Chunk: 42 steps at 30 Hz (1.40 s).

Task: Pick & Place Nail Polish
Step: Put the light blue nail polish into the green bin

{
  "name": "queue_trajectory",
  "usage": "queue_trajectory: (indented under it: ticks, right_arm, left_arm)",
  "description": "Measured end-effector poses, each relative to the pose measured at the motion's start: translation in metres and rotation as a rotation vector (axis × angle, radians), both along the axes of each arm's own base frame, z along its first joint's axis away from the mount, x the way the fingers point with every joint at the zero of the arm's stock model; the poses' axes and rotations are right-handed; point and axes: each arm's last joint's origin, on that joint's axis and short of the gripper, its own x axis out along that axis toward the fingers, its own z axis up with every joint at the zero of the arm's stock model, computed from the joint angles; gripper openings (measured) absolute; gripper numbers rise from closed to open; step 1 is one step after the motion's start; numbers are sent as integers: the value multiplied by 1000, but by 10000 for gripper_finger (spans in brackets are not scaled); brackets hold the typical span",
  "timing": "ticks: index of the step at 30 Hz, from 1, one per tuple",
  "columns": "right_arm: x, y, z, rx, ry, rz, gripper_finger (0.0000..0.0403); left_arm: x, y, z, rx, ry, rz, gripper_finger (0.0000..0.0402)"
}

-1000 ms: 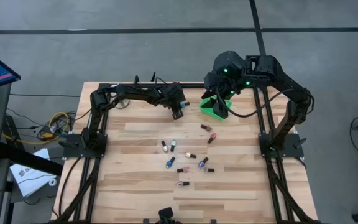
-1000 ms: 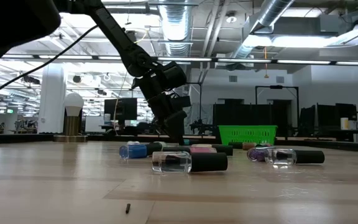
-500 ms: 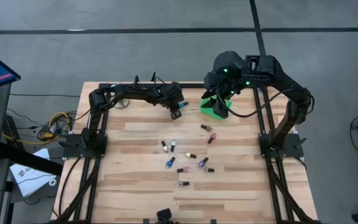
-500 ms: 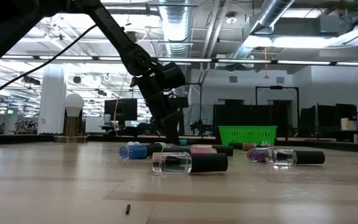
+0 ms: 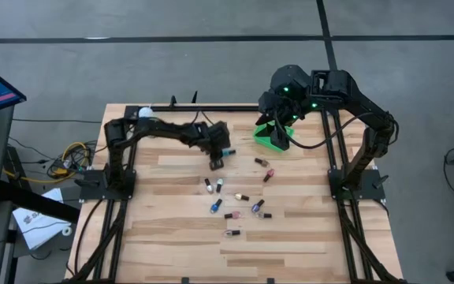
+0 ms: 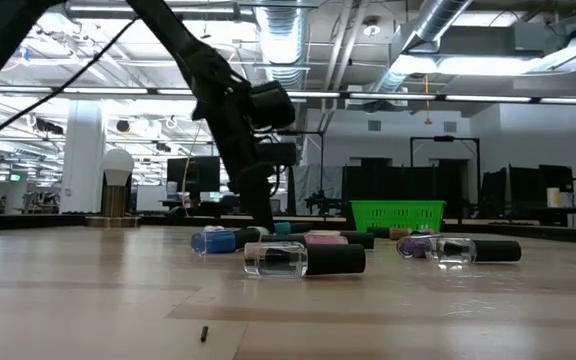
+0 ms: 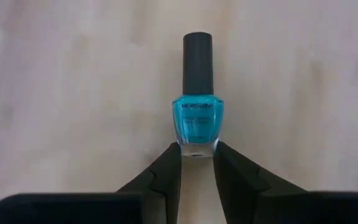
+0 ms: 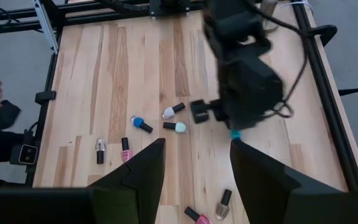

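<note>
Left gripper (image 7: 196, 163) is pinched on the base of a teal bottle (image 7: 197, 118) with a dark cap, fingers closed snug on the glass so the bottle sticks out forward between them; in the high view this gripper (image 5: 216, 161) sits above the upper middle of the table (image 5: 164, 237), just beyond the scattered bottles. Right gripper (image 8: 191, 165) is parked up over the green basket (image 5: 273, 137) at the far right of the table, fingers spread apart and nothing between them. So one bottle is in hand, not yet dropped anywhere. Basket looks like the target, judging by the task; whether any bottles are already in it cannot be told from here. Still loose on the wood: roughly ten bottles, e.g. a blue one (image 5: 213, 206), a black-capped pale mint one (image 5: 219, 185), a pink one (image 5: 269, 174), a purple one (image 5: 255, 208), and a clear one (image 5: 229, 233) nearest the front, lying on its side (image 6: 303, 260) in the low view. Task looks early: one pick made, place pending, most of the pile left.
</note>
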Motion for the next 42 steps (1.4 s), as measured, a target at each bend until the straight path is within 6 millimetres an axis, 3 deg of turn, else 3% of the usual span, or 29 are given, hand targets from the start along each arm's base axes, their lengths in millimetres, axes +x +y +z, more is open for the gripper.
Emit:
queue_trajectory:
  ticks: [6,11,15,24,30,36,42]
  right_arm:
    - [1,0,-8,5,62,10,172]
    - [15,-3,-34,7,138,30,173]
    - [32,-6,-66,19,178,43,181]
    - [62,-7,-136,87,160,119,249]
    - [73,-8,-175,92,100,137,260]
    - [82,-8,-201,55,-30,190,260]
    - [86,-8,-213,-14,-109,242,260]
  left_arm:
    - [-20,-35,16,-16,-31,7,77]
    - [-36,-56,33,-9,-97,20,78]
    - [-48,-67,43,6,-134,37,78]
    - [-65,-77,47,2,-168,77,78]
    - [-64,-84,45,-2,-164,52,79]
    - [-64,-86,46,-3,-171,50,79]
    - [-63,-85,46,-3,-178,50,79]
